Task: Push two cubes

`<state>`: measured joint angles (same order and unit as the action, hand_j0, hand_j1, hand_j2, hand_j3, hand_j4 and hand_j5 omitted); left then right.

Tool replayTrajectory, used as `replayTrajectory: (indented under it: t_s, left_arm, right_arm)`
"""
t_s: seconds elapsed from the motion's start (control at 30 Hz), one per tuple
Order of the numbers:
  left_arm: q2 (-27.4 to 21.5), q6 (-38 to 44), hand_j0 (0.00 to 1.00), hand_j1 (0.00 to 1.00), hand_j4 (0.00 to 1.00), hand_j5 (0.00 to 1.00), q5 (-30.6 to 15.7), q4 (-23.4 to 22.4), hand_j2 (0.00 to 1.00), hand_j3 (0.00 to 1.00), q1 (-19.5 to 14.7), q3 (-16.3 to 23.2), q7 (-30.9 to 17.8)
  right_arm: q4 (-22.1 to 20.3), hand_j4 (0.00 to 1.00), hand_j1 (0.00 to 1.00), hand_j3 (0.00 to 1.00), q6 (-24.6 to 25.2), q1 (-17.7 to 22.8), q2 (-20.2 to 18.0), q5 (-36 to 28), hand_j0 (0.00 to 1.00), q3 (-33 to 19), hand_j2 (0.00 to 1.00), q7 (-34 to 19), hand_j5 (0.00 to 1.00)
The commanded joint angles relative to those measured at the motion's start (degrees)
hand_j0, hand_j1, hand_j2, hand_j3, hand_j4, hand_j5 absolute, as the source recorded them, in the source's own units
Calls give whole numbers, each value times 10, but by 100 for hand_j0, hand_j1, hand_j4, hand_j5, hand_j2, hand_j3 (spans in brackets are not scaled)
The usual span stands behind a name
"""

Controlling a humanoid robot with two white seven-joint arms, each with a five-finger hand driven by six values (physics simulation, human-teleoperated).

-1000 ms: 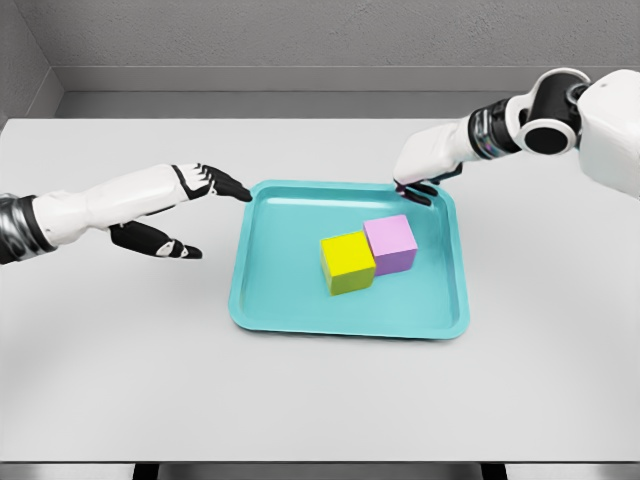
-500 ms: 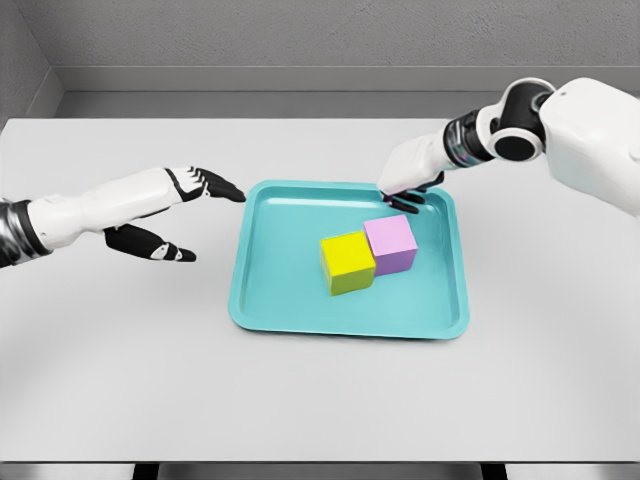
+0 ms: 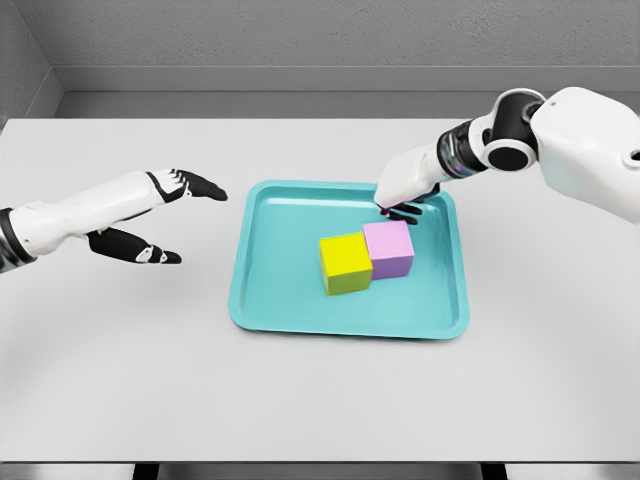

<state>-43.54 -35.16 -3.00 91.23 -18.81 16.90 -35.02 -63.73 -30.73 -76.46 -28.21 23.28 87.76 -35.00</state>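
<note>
A yellow cube [image 3: 346, 262] and a pink cube [image 3: 389, 249] sit side by side, touching, in a teal tray [image 3: 280, 300]. My right hand [image 3: 403, 203] hangs over the tray's far edge, just behind the pink cube, its dark fingers [image 3: 404, 213] pointing down and relaxed, holding nothing. Whether they touch the cube's back face I cannot tell. My left hand [image 3: 165, 215] hovers over the table left of the tray, fingers spread, empty.
The tray lies in the middle of a white table [image 3: 120, 350]. A grey wall runs behind the table's far edge.
The right hand has moved left and down along the tray's far edge, closer to the pink cube. The left hand has drawn back to the left, away from the tray.
</note>
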Motion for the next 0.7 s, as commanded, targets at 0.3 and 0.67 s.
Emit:
replayTrajectory:
  t_s: [0.3,0.67]
  left_arm:
    - [-1,2,90,90,90,90,-5,0,90,90,0,0,0]
    - [-1,2,90,90,90,90,-6,1,90,90,0,-1,0]
  right_arm:
    - [-15,12,12,12,1,1,-3,-1,12,8,12,0,12]
    - [-33,12,12,12,1,1,-6,-2,12,14,12,0,12]
